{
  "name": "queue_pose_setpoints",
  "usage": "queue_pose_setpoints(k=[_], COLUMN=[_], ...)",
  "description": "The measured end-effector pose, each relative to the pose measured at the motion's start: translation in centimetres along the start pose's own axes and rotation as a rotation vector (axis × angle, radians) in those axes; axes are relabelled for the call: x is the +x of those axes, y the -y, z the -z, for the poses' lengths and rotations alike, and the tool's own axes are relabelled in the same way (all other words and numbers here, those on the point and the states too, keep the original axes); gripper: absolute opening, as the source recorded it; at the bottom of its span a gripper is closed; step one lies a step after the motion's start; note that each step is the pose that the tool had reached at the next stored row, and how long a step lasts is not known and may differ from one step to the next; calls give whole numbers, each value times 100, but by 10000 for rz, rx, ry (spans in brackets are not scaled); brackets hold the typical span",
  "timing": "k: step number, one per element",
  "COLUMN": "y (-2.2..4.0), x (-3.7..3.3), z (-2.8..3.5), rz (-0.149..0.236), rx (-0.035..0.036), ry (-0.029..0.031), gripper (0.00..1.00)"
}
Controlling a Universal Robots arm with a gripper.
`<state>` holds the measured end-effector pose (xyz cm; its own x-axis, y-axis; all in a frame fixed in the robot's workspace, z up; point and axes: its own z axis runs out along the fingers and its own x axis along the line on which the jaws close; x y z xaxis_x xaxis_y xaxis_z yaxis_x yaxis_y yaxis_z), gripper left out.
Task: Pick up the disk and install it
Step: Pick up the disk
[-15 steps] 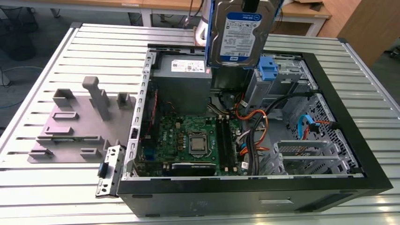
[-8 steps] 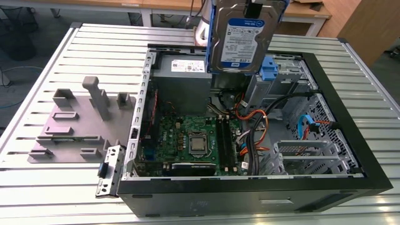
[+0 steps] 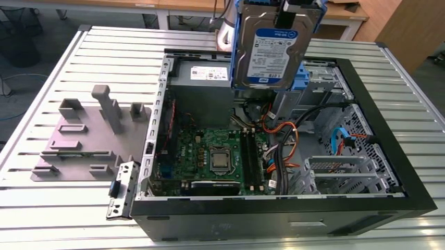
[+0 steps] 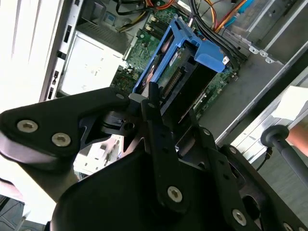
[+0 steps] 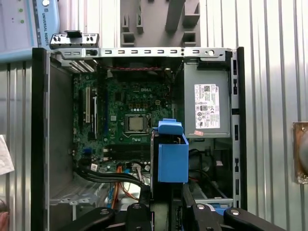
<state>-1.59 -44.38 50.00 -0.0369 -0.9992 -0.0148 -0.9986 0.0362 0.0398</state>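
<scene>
The disk (image 3: 270, 49), a silver hard drive with a white-and-blue label in a blue plastic carrier, hangs upright in the air above the rear part of the open computer case (image 3: 278, 219). My gripper (image 3: 286, 13) is shut on its upper end. In both wrist views the disk's blue carrier (image 4: 179, 67) (image 5: 172, 154) juts out from between the black fingers (image 4: 155, 108), with the motherboard (image 5: 130, 120) far below it. The gripper (image 5: 166, 204) sits over the cable side of the case.
The case lies open on a slatted metal table (image 3: 56, 208). Inside are the motherboard (image 3: 215, 151), a grey box with a white sticker (image 3: 201, 78), orange and black cables (image 3: 292, 130) and a blue plastic piece (image 3: 301, 79) by the drive bay. A grey fixture plate (image 3: 83, 140) lies on the exterior view's left.
</scene>
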Motion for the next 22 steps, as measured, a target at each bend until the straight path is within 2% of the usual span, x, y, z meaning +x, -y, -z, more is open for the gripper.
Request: queue_pose_setpoints(k=[22], y=[22], x=[574], z=[-8], rz=[-229], rx=[3], ry=[8], gripper=[35])
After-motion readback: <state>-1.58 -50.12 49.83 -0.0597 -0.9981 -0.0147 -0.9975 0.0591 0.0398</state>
